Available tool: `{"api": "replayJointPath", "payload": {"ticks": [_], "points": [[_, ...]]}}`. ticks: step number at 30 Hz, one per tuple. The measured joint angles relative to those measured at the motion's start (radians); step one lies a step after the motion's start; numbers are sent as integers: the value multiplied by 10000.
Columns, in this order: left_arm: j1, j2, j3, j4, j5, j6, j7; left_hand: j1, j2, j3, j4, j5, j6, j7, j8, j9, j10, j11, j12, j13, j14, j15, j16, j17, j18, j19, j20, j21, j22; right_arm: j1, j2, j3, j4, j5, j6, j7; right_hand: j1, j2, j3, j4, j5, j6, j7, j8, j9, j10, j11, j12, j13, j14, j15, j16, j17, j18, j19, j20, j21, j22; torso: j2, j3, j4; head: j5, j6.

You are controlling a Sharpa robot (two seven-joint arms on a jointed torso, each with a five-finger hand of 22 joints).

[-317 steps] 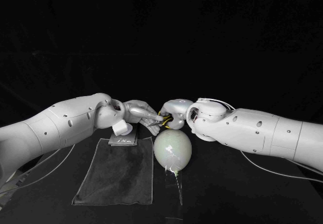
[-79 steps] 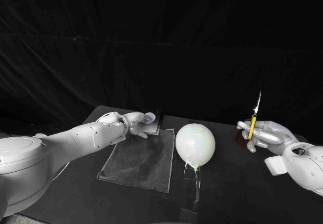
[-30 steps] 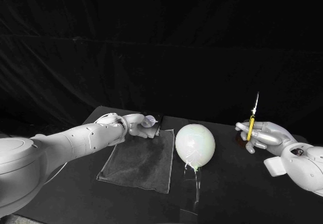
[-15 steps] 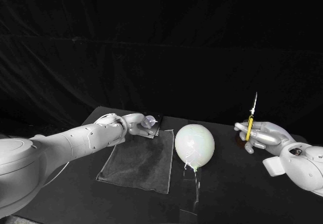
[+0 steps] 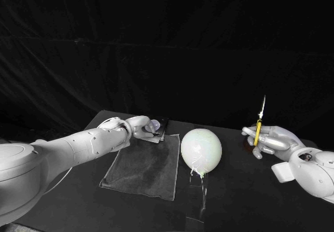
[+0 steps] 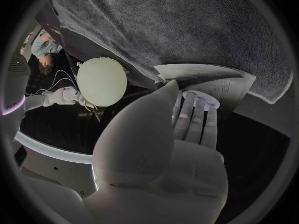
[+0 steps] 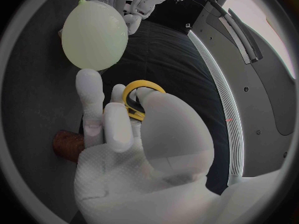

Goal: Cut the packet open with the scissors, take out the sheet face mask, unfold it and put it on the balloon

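Observation:
The pale balloon (image 5: 200, 149) lies on its clear stand (image 5: 198, 193) at the table's middle, also seen as the balloon (image 6: 102, 81) and the balloon (image 7: 94, 35) from the wrists. My left hand (image 5: 141, 127) is part open at the packet (image 5: 157, 134) at the far end of the grey towel; its fingers (image 6: 187, 117) press on the packet (image 6: 215, 84) near its edge. My right hand (image 5: 272, 140) is raised at the right and holds the yellow-handled scissors (image 5: 259, 129) with the blades pointing up. The scissors' handle loop (image 7: 141, 97) sits between the fingers of that right hand (image 7: 124, 149).
A grey towel (image 5: 143, 166) lies left of the balloon, running towards the front edge; the towel (image 6: 187, 30) reaches under the packet. A small brown cylinder (image 7: 65, 144) stands on the table below my right hand.
My left hand has shifted the packet slightly at the towel's far end. The right hand with the scissors has moved out to the right, away from the balloon.

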Motion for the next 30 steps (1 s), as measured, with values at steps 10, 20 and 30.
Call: {"api": "replayJointPath", "payload": {"ticks": [10,20,30], "points": [[-3,9,-3,-4,6,-442,160,-765,-366,1506,-200,0,509,-78,148,-56,616,-124,-97,-30,1101,-117,117,120,-3,259,-19,23,-2,-1,5,0,6,-8,0,3,14,14,-1,0,0,19,-19,0,-4,0,0,0,0,12,13,1,-4,-7,0,0,0,6,1,4,-2,-10,-1],[-3,-30,-4,38,49,-716,246,-1416,-170,2372,-292,-7,721,-221,490,93,1056,-219,-156,-33,1476,-208,117,86,-6,734,15,130,16,-1,-1,0,9,-12,-1,7,15,15,-1,0,0,19,-21,0,1,0,0,0,0,13,13,1,3,-15,0,0,0,5,4,4,-2,-25,-2],[6,-398,69,563,594,-1021,382,-1914,-251,3059,-621,-58,717,-223,705,286,1252,-274,-156,-33,1687,-274,117,15,-163,1044,16,200,30,-2,2,1,-14,-14,-1,11,29,28,-3,0,0,19,-22,-55,-1,0,0,0,0,13,14,1,2,87,0,0,0,1,3,-1,1,-93,61]]}}
